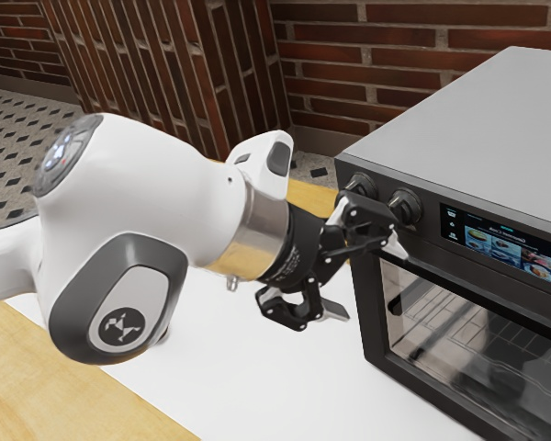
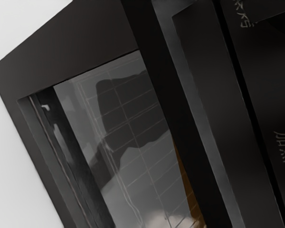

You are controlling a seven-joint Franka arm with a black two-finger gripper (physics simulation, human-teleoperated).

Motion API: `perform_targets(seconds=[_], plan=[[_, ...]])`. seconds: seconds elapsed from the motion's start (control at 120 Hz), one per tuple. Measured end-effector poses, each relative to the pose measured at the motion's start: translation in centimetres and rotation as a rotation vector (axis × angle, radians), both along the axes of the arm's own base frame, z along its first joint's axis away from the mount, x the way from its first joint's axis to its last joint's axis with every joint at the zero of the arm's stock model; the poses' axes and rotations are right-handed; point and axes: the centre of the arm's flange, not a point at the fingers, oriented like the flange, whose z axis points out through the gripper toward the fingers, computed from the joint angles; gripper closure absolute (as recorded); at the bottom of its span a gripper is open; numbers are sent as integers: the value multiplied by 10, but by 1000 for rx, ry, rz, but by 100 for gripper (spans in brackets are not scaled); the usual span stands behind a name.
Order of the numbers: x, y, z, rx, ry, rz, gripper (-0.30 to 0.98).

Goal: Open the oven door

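In the exterior view the gripper (image 1: pixel 365 276) stands wide open, holding nothing; its upper finger is up by the knobs (image 1: pixel 406 206), the lower one out near the oven's (image 1: pixel 477 119) corner, probably spread to take the door's (image 1: pixel 375 322) top edge or handle. The door looks shut, in the oven's front below the display (image 1: pixel 505 248). In the wrist view the window (image 2: pixel 133 114) and panel (image 2: pixel 275 85) lie aslant, presumably because the hand is turned for that grip.

The white arm (image 1: pixel 147 188) reaches toward the exterior view's right, crossing in front of the desk's (image 1: pixel 313 196) far edge, its wrist (image 1: pixel 257 230) sloping down to the black claw (image 1: pixel 371 283), whose fingers stand apart, one above the other
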Motion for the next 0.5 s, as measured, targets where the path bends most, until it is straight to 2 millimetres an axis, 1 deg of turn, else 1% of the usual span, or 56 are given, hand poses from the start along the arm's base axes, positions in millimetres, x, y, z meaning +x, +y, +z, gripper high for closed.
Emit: perform_targets(seconds=[0.133,0.4,0.5], plan=[[8,8,-3,-12,6,34,0],[18,7,-16,-19,26,54,0],[19,9,-17,-23,23,63,0]])
